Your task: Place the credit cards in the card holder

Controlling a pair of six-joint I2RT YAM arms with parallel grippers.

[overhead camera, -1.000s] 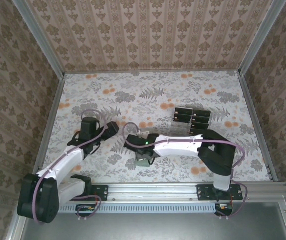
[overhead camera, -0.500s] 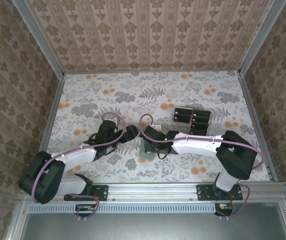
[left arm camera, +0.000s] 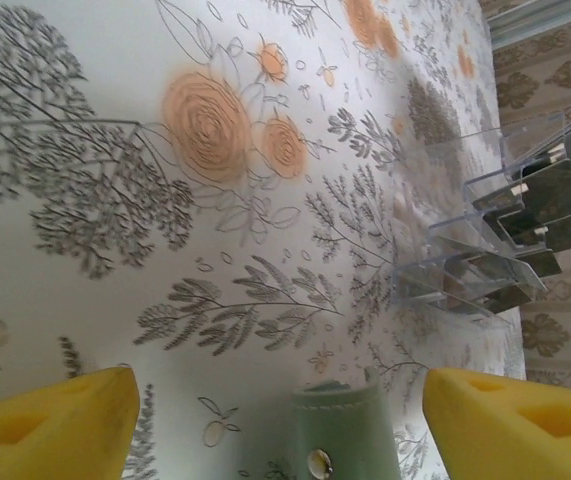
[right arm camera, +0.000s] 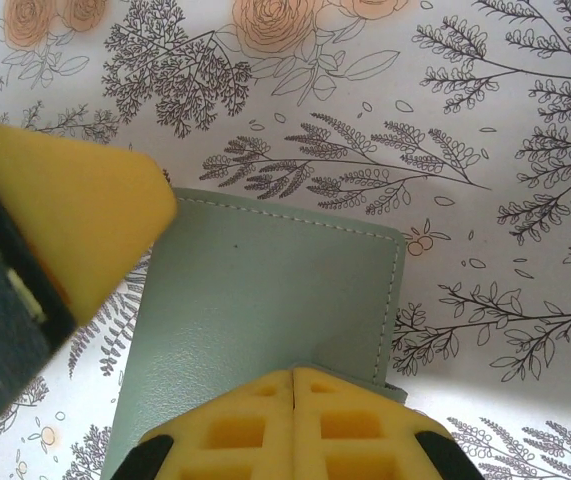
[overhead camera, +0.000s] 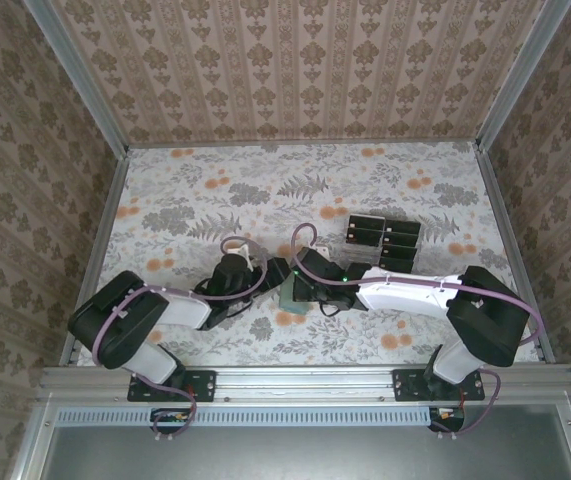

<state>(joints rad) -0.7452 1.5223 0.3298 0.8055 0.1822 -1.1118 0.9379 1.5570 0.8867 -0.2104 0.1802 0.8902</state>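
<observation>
The card holder is a pale sage-green wallet held above the floral table. My right gripper is shut, pinching the wallet's near edge by its flap. In the top view the wallet sits between the two grippers. My left gripper is open, and the wallet's snap end lies between its yellow fingers. One of those left fingers reaches over the wallet's left corner. Several black credit cards stand in a clear rack beyond.
The clear tiered rack stands right of centre, behind the right arm. The left arm lies low across the near left. Metal rails and patterned walls enclose the table.
The left gripper has swung right, from the table's left side up to the wallet. The right gripper and wallet have shifted slightly farther from the near edge.
</observation>
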